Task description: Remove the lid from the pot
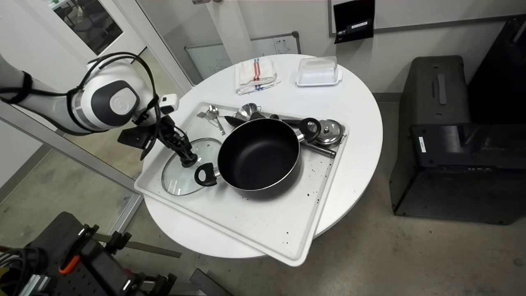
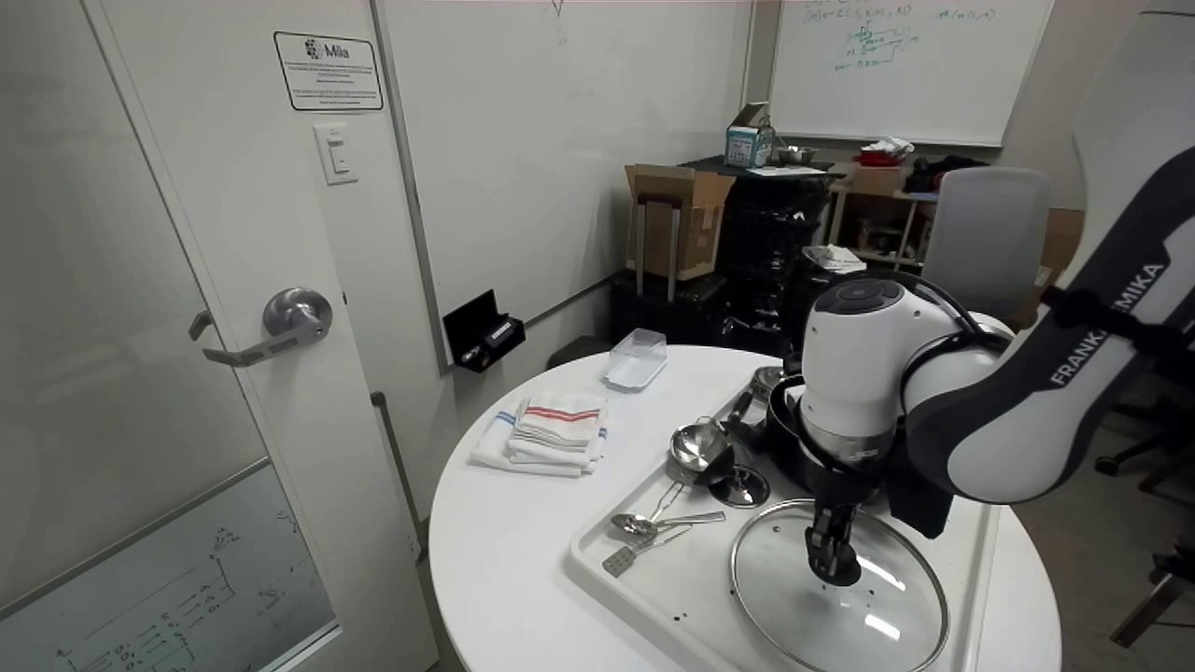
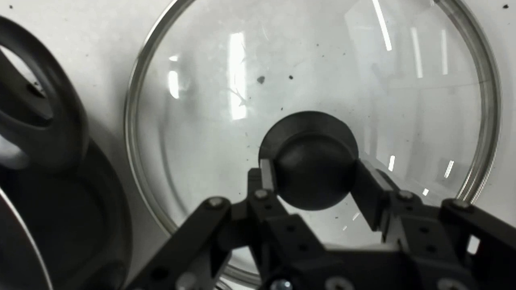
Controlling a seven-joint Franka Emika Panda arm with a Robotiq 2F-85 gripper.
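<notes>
Your largest piece is the smooth, round white table (image 1: 355, 98). With 12 at the top of that exterior view, your Panda arm (image 1: 109, 98), glossy white and grey with black cables strapped along it, reaches in from 10 o'clock. A rectangular white tray (image 1: 263, 222) with a raised lip lies on the tabletop, one corner jutting past the edge between 5 and 6 o'clock.

The black pot (image 1: 259, 156) stands upright and uncovered on the tray, dark inside, with a thin bright rim and loop handles (image 1: 206, 174) at its 8 and 2 o'clock. Beside it, at 9 o'clock, you have the glass lid (image 1: 181, 176), a clear disc ringed in metal, over the tray; whether its rim touches, you cannot tell.

Folded cloth towels (image 1: 257, 76), striped red and blue, sit at the table's 12 o'clock, a clear-topped plastic dish (image 1: 318, 74) at 1. Around the pot are a round polished-metal piece (image 1: 328, 132) at 2 and a shiny spoon (image 1: 213, 111) near 10. Dark specks (image 3: 261, 79) dot the tray.

Your gripper (image 3: 316, 175) is parted just the width of the lid's rounded black knob (image 3: 309, 159): in the wrist view its flat pads (image 3: 267, 175) clamp it at 9 and 3 o'clock.
</notes>
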